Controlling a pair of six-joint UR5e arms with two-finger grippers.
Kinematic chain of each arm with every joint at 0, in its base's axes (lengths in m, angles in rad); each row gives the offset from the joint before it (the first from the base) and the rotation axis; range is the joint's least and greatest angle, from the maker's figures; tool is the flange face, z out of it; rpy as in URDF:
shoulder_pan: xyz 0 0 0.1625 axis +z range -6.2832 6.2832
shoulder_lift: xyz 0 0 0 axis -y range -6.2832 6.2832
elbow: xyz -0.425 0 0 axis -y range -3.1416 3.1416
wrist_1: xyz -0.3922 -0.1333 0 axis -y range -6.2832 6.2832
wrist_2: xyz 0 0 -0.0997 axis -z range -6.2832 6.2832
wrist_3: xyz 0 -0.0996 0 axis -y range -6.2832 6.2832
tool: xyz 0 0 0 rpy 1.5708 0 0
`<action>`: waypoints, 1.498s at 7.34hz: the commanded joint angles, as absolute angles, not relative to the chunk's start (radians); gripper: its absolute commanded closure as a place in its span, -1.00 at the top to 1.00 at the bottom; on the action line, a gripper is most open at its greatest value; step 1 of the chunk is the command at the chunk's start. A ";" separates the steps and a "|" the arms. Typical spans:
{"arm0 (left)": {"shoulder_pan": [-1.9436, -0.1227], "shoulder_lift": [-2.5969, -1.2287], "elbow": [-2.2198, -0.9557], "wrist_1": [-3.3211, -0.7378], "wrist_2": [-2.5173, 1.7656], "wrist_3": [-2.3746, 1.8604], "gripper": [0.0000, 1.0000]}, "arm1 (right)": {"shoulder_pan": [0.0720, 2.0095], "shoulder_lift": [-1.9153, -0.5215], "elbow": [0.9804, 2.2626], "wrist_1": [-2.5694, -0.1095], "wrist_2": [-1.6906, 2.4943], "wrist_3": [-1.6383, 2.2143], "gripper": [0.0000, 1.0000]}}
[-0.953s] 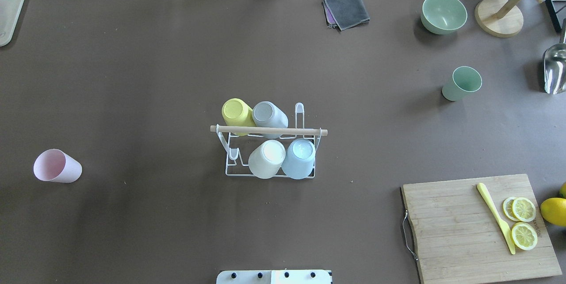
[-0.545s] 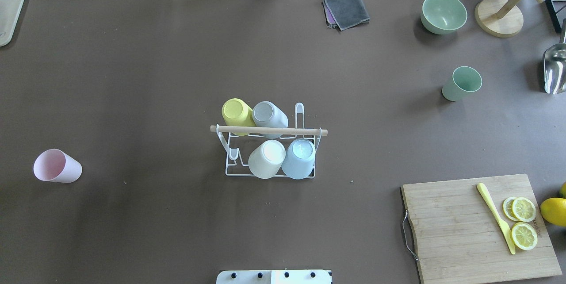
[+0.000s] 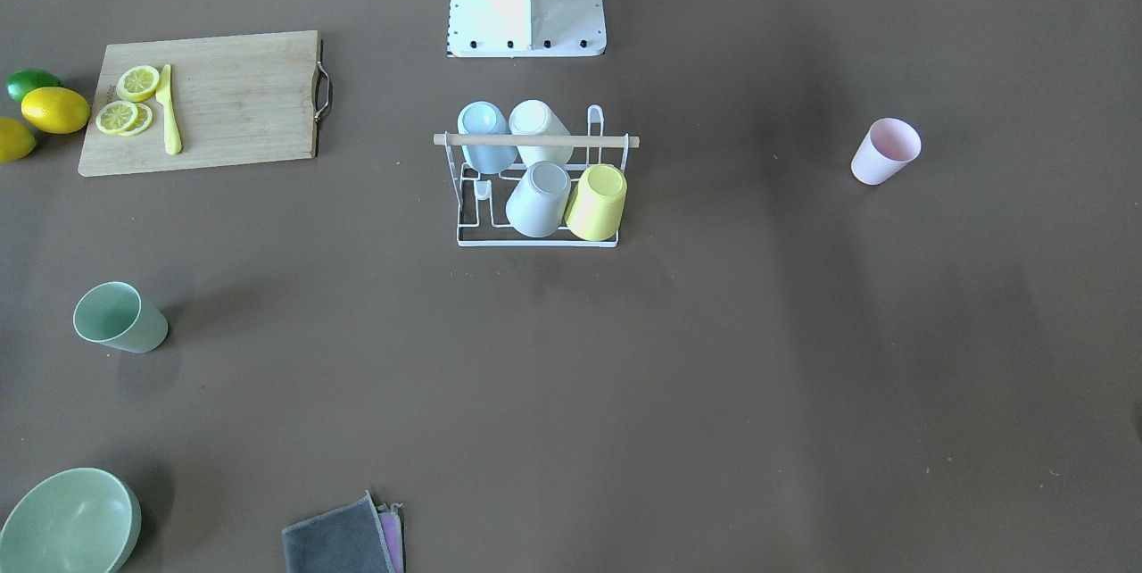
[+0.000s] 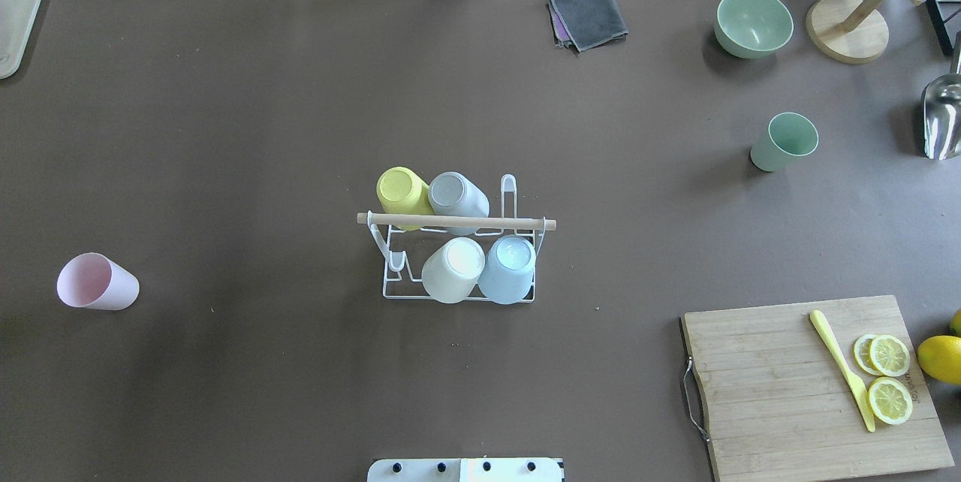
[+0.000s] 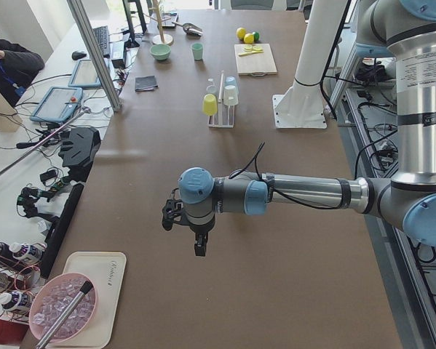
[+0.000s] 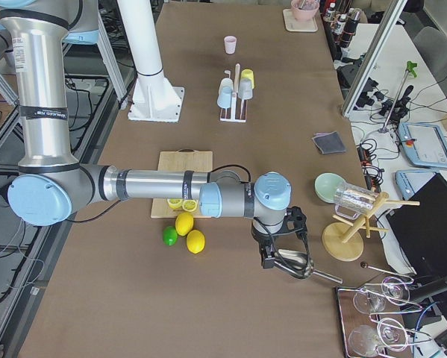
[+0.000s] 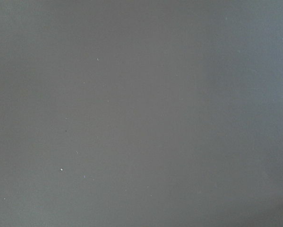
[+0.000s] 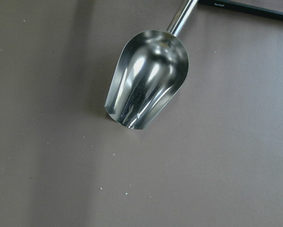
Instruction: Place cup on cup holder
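The white wire cup holder (image 4: 456, 222) with a wooden rod stands mid-table, also in the front view (image 3: 535, 141). Yellow, grey, cream and light blue cups sit upside down on its pegs. A pink cup (image 4: 96, 283) stands loose at the left, a green cup (image 4: 783, 141) at the far right. My left gripper (image 5: 198, 243) hangs over bare table off the left end and shows only in the left side view. My right gripper (image 6: 279, 257) hangs over a metal scoop (image 8: 148, 80) and shows only in the right side view. I cannot tell whether either is open or shut.
A cutting board (image 4: 788, 392) with lemon slices and a yellow knife lies near right, whole lemons (image 4: 942, 358) beside it. A green bowl (image 4: 753, 22), a folded grey cloth (image 4: 588, 15) and a wooden stand base (image 4: 847, 30) are at the back. A tray (image 4: 13, 24) is far left.
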State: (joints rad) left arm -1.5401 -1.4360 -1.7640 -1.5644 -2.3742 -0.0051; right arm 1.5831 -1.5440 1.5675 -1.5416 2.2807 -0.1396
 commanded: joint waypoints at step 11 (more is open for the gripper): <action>-1.300 -1.563 -1.877 -1.360 -2.266 0.107 0.96 | 1.539 -1.534 1.563 -1.513 2.390 -0.180 1.00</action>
State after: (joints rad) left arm -1.3385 -1.5294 -1.8512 -1.4354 -2.3233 0.1040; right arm 1.5508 -1.5396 1.5615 -1.5126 2.3783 -0.1854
